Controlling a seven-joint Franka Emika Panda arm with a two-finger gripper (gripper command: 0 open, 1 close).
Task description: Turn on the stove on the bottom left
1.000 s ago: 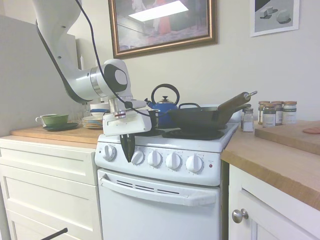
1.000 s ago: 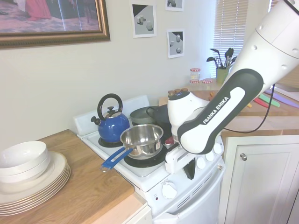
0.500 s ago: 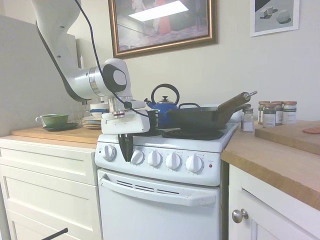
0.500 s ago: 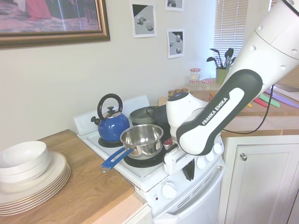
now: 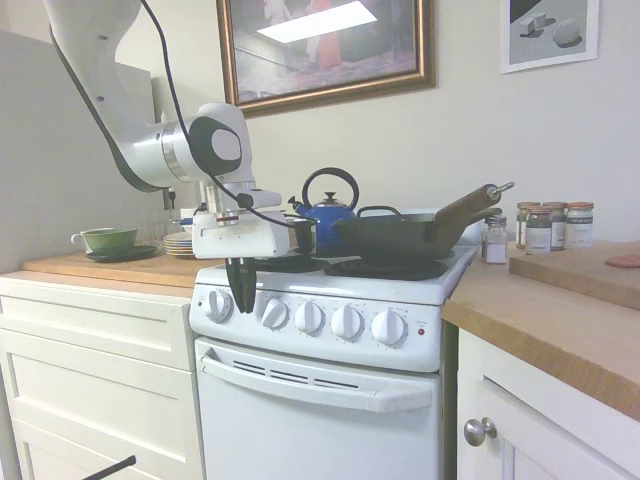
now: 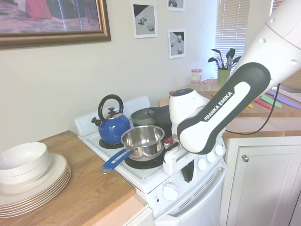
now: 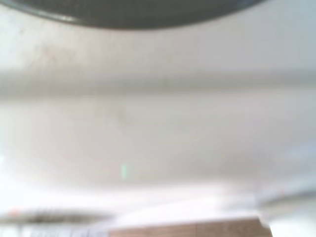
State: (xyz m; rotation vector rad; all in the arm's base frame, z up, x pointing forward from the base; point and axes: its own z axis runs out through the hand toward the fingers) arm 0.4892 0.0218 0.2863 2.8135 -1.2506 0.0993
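The white stove (image 5: 300, 420) (image 6: 200, 205) stands between wood counters, with black coil burners and five round white knobs along its front panel. In the first exterior view the leftmost knob (image 5: 218, 305) and the one beside it (image 5: 275, 313) show on either side of my gripper (image 5: 241, 292) (image 6: 187, 172). The gripper hangs fingers down, close in front of the panel, its dark fingers together and holding nothing. I cannot tell whether it touches a knob. The wrist view is a white blur of the stove top with a dark burner edge (image 7: 138, 10).
A blue kettle (image 5: 330, 215), a steel saucepan (image 6: 142, 140) with a blue handle and a black pan (image 5: 400, 238) sit on the burners. Plates and bowls (image 6: 28, 176) and a green cup (image 5: 108, 238) rest on the left counter, spice jars (image 5: 550, 225) on the right. White cabinets (image 5: 90, 380) flank the stove.
My gripper has moved left and slightly up along the knob panel, from over the second knob to between the first two. Pots and knobs look unmoved.
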